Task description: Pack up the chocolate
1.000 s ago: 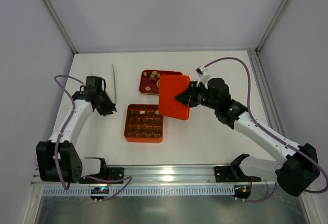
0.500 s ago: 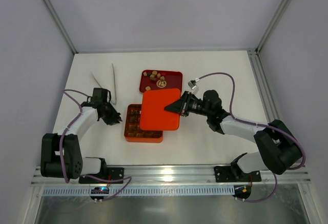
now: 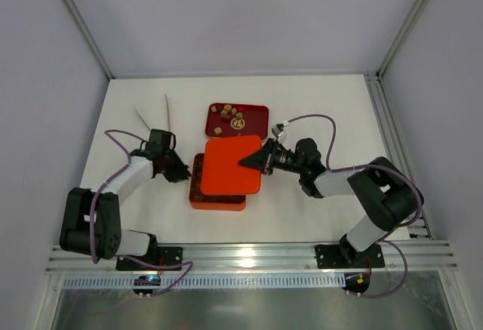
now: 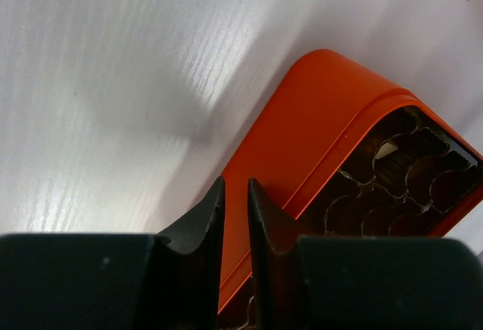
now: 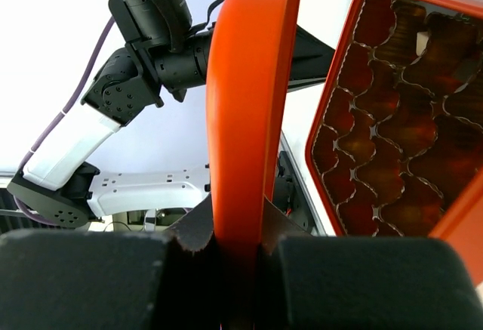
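Note:
The orange box (image 3: pixel 219 200) sits mid-table, its brown compartments mostly empty, with one cream piece (image 4: pixel 389 149). Chocolate lies in a dark red tray (image 3: pixel 255 124) behind it. My right gripper (image 3: pixel 253 161) is shut on the edge of the flat orange lid (image 3: pixel 231 165), which hovers tilted over most of the box (image 5: pixel 460 224). In the right wrist view the lid (image 5: pixel 249 81) stands edge-on between the jaws of my right gripper (image 5: pixel 240 232). My left gripper (image 3: pixel 183 174) is at the box's left wall (image 4: pixel 302 134). That gripper (image 4: pixel 235 186) presses against the wall's outside, jaws nearly together.
Two thin white sticks (image 3: pixel 167 115) lie on the table at the back left, beyond the left arm. The frame's rail (image 3: pixel 241 254) runs along the near edge. The right arm's cable (image 3: pixel 317 118) loops above its wrist.
The right gripper has carried the lid left and down from beside the tray to over the box. The left gripper has moved right to the box's left wall and pushed the box right.

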